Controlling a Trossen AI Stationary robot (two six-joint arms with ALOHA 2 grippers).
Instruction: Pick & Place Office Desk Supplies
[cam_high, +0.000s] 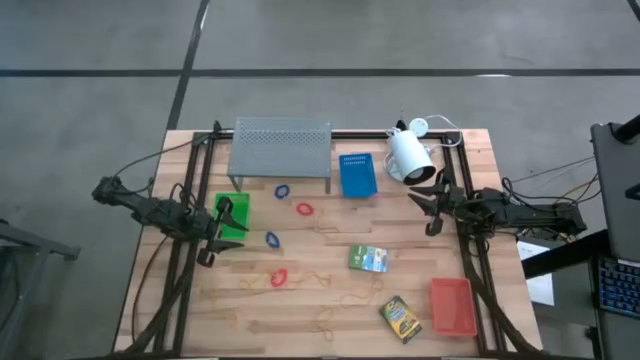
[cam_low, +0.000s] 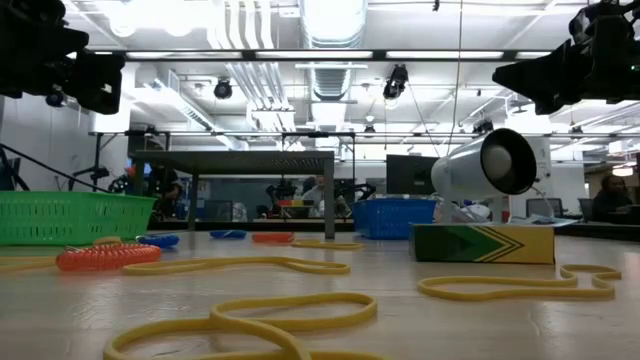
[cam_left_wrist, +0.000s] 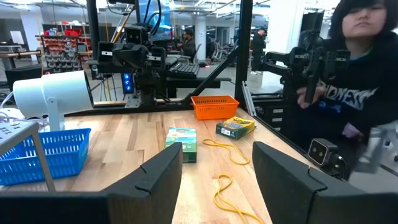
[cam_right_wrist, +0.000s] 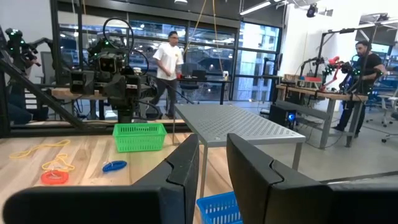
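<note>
The left gripper (cam_high: 226, 228) hangs over the green tray (cam_high: 233, 217), fingers spread, empty. The right gripper (cam_high: 427, 209) waits beside the white lamp (cam_high: 409, 155), fingers slightly parted, empty. A grey shelf (cam_high: 280, 147) crowds the blue tray (cam_high: 357, 174). Loops, rubber bands (cam_high: 340, 300) (tangled) and two card boxes (cam_high: 368, 259) litter the table (cam_high: 300, 320); the red tray (cam_high: 453, 306) sits at its corner.

A shelf (cam_high: 281, 148) stands at the table's (cam_high: 470, 180) twelve o'clock edge. A tray (cam_high: 358, 174) sits just at its three o'clock, a lamp (cam_high: 410, 156) beyond that. Another tray (cam_high: 238, 213) lies at the shelf's seven o'clock. Two boxes (cam_high: 368, 258) (cam_high: 400, 318) and a third tray (cam_high: 452, 305) lie toward five o'clock.
</note>
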